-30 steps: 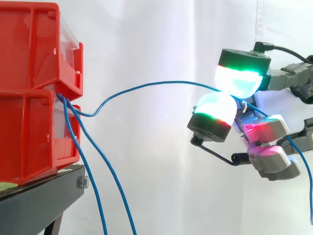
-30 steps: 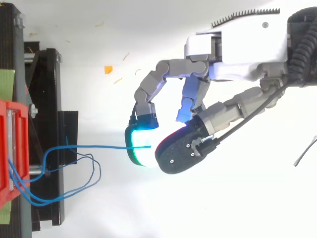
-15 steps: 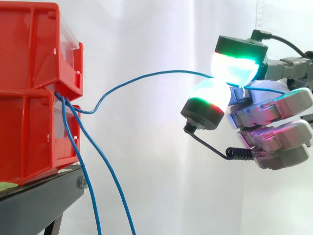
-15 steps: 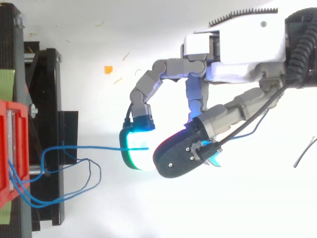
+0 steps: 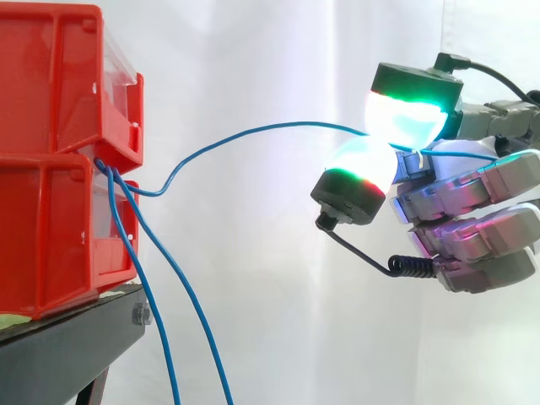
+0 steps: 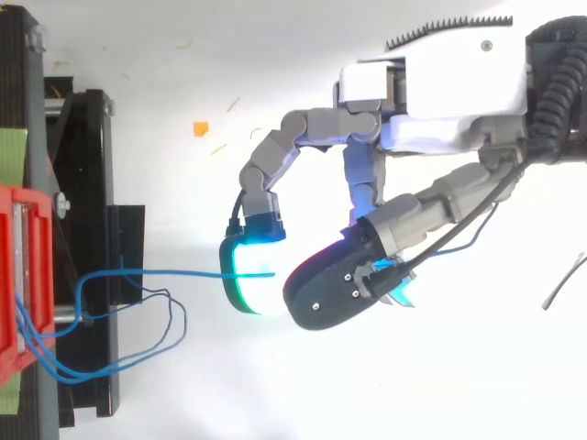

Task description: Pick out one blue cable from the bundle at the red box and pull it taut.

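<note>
hand (image 5: 472,202): glowing pads (image 5: 405,126) pinched shut on one thin blue cable (image 5: 253,130) | cable: slack arc from stacked red plastic bins (image 5: 51,211) | risk: strand may slip between rounded pads; neighbouring blue cables (image 5: 196,316) may snag.

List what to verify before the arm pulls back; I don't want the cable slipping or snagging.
1. Grip: blue cable pinched between the robot hand fingertips: ok.
2. Single strand in the pinch: ok; the other blue cables hang loose below the red bins.
3. Cable taut: not ok; it dips near the bins, then arcs up to the pinch.
4. Cable end secured inside the bins: cannot tell.
5. Held cable free of the others where they leave the bins: cannot tell; they bunch together there.
</note>
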Robot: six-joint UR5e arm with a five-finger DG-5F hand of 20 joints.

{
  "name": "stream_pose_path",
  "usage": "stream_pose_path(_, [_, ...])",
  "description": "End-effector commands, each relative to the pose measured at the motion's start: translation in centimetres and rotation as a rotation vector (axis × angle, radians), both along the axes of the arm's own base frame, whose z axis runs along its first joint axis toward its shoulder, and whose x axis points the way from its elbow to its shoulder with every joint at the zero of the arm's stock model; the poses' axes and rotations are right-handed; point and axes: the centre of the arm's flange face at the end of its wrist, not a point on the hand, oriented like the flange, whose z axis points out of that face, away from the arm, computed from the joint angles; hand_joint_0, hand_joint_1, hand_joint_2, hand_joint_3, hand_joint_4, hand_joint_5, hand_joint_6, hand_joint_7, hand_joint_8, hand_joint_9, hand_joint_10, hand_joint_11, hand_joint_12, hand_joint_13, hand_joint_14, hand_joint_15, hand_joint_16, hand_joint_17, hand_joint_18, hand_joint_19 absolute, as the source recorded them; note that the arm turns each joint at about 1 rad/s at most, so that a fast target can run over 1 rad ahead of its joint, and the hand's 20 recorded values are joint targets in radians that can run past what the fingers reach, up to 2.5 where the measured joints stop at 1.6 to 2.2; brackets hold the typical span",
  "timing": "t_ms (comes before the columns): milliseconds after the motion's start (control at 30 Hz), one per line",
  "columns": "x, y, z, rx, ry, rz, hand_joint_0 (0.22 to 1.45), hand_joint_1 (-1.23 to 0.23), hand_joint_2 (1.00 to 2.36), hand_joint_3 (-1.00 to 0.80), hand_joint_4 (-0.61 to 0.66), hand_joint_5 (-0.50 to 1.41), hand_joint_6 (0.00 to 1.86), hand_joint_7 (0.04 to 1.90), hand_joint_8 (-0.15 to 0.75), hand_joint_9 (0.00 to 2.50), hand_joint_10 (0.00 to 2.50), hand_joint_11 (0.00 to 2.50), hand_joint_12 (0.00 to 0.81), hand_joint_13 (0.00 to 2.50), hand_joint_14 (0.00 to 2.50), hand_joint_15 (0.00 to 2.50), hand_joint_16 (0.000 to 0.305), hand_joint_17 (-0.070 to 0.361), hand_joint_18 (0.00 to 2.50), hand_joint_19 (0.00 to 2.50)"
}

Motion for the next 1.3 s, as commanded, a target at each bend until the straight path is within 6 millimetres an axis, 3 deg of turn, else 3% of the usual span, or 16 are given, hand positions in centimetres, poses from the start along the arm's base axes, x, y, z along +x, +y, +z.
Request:
stream_pose_path(0, [0.01, 0.09, -0.08, -0.001, 0.001, 0.002, 0.57, -0.86, 1.12, -0.02, -0.26, -0.01, 0.90, 0.91, 0.230, 1.66, 0.02, 0.66, 0.380, 1.46, 0.03, 0.69, 0.074, 0.167, 1.41, 0.69])
stream_pose_path(300, [0.06, 0.19, -0.01, -0.006, -0.001, 0.003, 0.59, -0.84, 1.04, -0.02, -0.26, -0.01, 0.90, 0.91, 0.232, 1.60, 0.02, 0.61, 0.381, 1.40, 0.02, 0.68, 0.074, 0.167, 1.36, 0.69])
stream_pose_path(1267, [0.04, 0.19, -0.07, -0.015, -0.001, 0.004, 0.59, -0.82, 1.00, -0.01, -0.25, -0.02, 0.91, 0.88, 0.234, 1.57, 0.02, 0.62, 0.376, 1.35, 0.03, 0.68, 0.076, 0.170, 1.31, 0.72])
